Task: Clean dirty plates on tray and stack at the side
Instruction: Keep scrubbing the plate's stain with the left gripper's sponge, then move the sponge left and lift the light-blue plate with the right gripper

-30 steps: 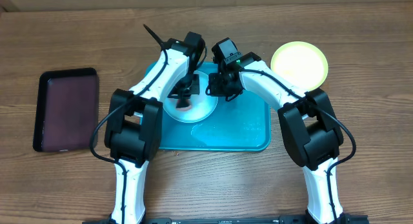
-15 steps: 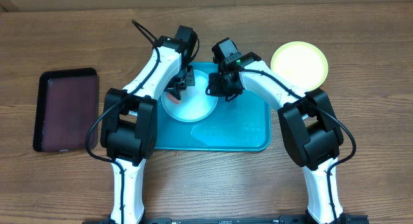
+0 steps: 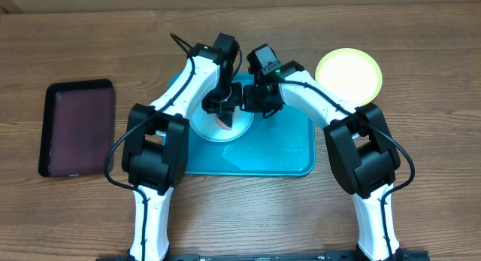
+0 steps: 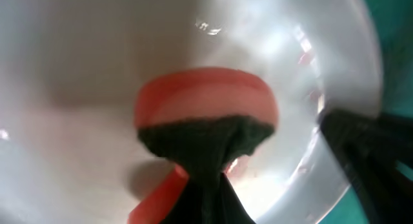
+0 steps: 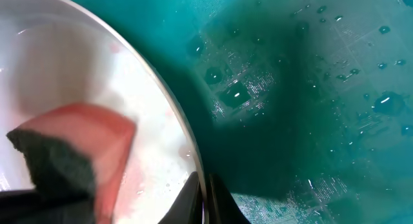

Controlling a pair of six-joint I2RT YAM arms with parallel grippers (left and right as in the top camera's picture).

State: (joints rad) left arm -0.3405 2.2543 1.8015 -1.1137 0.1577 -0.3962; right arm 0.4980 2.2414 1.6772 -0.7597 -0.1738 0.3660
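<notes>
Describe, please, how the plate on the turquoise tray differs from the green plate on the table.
The pale plate is whitish, the green plate lime. The pale plate lies on the tray, the green plate on the table. The pale plate has a sponge pressed on it by the left gripper, its rim pinched by the right gripper, and reddish traces; the green plate is untouched and looks clean. Both are round and shallow.

A red sponge (image 5: 84, 143) is held against the white plate (image 5: 97, 62) in the wet tray (image 5: 310, 121).
</notes>
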